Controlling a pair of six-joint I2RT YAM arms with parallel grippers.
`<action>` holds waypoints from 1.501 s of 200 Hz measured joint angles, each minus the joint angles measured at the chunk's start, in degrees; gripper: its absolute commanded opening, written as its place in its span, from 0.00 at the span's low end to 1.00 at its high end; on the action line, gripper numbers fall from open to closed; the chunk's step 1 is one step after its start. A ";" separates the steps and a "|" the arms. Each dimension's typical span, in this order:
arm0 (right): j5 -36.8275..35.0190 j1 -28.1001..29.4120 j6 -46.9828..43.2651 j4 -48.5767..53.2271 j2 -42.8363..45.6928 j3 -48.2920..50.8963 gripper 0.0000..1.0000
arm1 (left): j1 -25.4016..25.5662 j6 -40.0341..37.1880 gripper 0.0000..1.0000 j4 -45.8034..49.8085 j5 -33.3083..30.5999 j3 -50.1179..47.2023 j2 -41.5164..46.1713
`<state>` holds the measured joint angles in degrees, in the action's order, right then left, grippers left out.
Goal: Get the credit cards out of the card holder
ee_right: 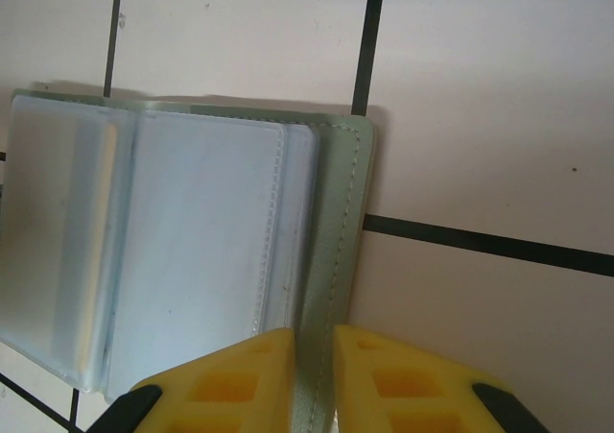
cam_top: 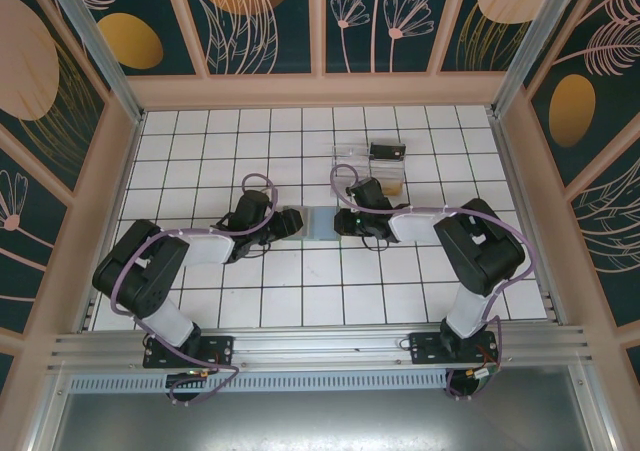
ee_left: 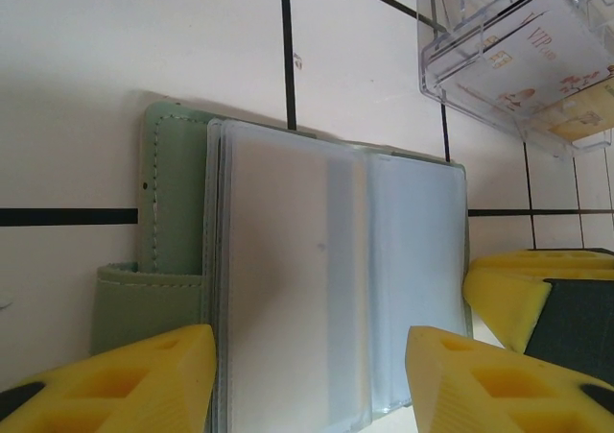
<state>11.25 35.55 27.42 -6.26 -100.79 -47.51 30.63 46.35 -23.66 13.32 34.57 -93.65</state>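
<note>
On the left, the left tool (ee_left: 309, 348) hangs low over the white-tiled table (cam_top: 200, 141) with its jaws standing well apart and nothing pinched between them. Its yellow fingers (ee_left: 144, 380) sit astride the near edge of the clear plastic sleeves (ee_left: 288, 260). The card holder (cam_top: 310, 223) lies open and flat between the two tools, its long axis running left to right across the table, so each arm faces one short end and both are about equally near. From the left tool, the sleeves lie straight ahead and just below. At the holder's right end, the right tool (ee_right: 312, 356) is closed to a narrow slit on the grey-green cover's stitched edge (it looks like a pin to hold the wallet down). Whether any sleeve holds a card I cannot tell. Further right and back stands the clear tray (ee_left: 451, 63), with printed cards (ee_left: 537, 54) inside.
</note>
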 measured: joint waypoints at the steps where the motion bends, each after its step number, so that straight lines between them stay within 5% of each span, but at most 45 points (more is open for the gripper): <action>1: 0.00 0.00 0.00 0.00 0.00 0.00 0.20 | 0.00 0.00 0.56 0.00 0.00 0.00 0.00; 106: 0.00 0.00 0.17 -0.02 -0.22 -0.09 0.20 | 0.00 -0.46 0.62 -0.96 4.02 0.37 -1.03; 209: 0.00 0.00 0.42 -0.04 -0.33 -0.11 0.20 | 0.00 -0.68 0.80 -3.04 6.95 0.55 -1.57; 256: 0.02 0.00 0.50 -0.39 -0.42 -0.11 0.21 | 0.00 -1.07 0.98 -3.96 7.72 0.85 -1.55; 300: 0.07 0.00 0.66 -0.48 -0.50 -0.11 0.21 | 0.00 -1.25 0.99 -4.42 7.91 0.90 -1.49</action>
<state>11.31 35.55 28.08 -6.74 -101.30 -47.62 30.63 45.10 -28.08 21.23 35.46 -95.13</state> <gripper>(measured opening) 0.206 0.985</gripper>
